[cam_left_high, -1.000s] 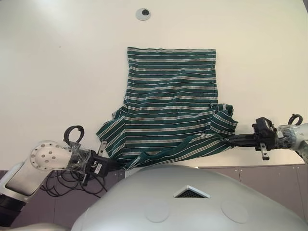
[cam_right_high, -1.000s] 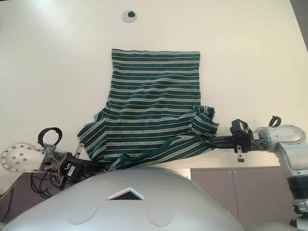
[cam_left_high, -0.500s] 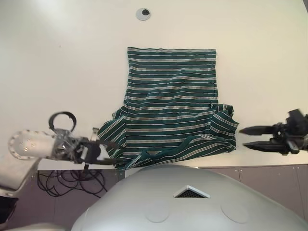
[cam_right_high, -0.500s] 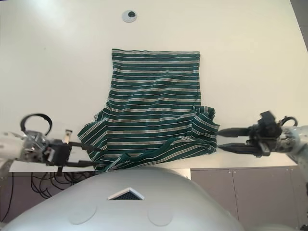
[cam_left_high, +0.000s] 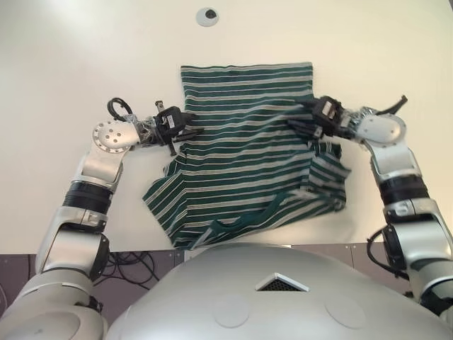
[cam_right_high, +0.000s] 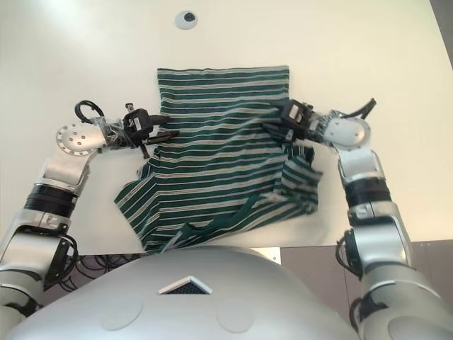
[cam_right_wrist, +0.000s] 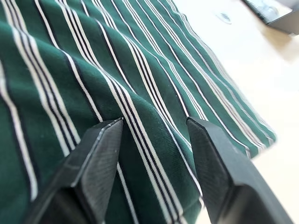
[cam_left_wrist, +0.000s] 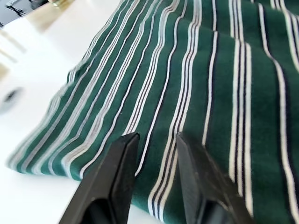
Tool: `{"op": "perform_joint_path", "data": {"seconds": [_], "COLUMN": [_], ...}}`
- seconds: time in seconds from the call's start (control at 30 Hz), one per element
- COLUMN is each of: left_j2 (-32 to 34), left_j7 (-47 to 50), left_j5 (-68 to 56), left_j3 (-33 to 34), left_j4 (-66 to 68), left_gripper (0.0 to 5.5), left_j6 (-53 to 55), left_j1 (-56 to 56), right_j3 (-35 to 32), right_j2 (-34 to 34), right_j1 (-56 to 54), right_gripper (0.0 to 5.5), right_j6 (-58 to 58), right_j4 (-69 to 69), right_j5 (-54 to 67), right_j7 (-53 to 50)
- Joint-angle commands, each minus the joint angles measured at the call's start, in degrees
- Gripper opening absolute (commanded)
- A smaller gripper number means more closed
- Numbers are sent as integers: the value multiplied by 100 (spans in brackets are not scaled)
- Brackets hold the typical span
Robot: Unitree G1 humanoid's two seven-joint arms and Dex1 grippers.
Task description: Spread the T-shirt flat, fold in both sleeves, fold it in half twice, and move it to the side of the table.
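The dark green T-shirt with thin white stripes lies in the middle of the white counter, and we see its far half spread flat with a straight hem along the far side. Its near half is rumpled. One sleeve fans out toward the robot's left, the other is bunched up on the right, and the neckline sits at the counter's near edge. The left tool is at the shirt's left side edge, about level with where the flat part ends. In the left wrist view its two black fingers stand a narrow gap apart just over the striped cloth near that edge, and we see nothing clamped between them. The right tool is at the opposite side, over the shirt's right edge. Its black fingers are spread wider, tips down at the fabric with the cloth lying flat across the gap, and it too holds nothing. A small round grey disc rests on the counter beyond the hem, well apart from the shirt.
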Motion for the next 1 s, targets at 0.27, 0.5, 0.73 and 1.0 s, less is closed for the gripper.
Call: {"op": "perform_joint_path", "data": {"seconds": [0.27,0.5,0.73,1.0], "left_j2": [-569,-877,-557,-107], "left_j7": [2635,1250,-480,-1472], "left_j5": [1289,42,-1079,-1614], "left_j3": [28,814,797,692], "left_j4": [3552,3034,1009,-786], "left_gripper": [140,140,140,140], "left_j6": [-1333,-2738,-2580,-1852], "left_j1": [-1914,-1552,-83,1242], "right_j3": [238,-396,-780,-861], "right_j2": [846,815,342,-22], "right_j1": [-1188,-1306,-310,759], "right_gripper": [247,247,247,247], "right_j6": [-302,-2062,-3158,-2779], "right_j4": [2631,2348,1086,56], "right_j5": [-622,-19,1426,1924], "right_j7": [-1589,-1442,655,1633]}}
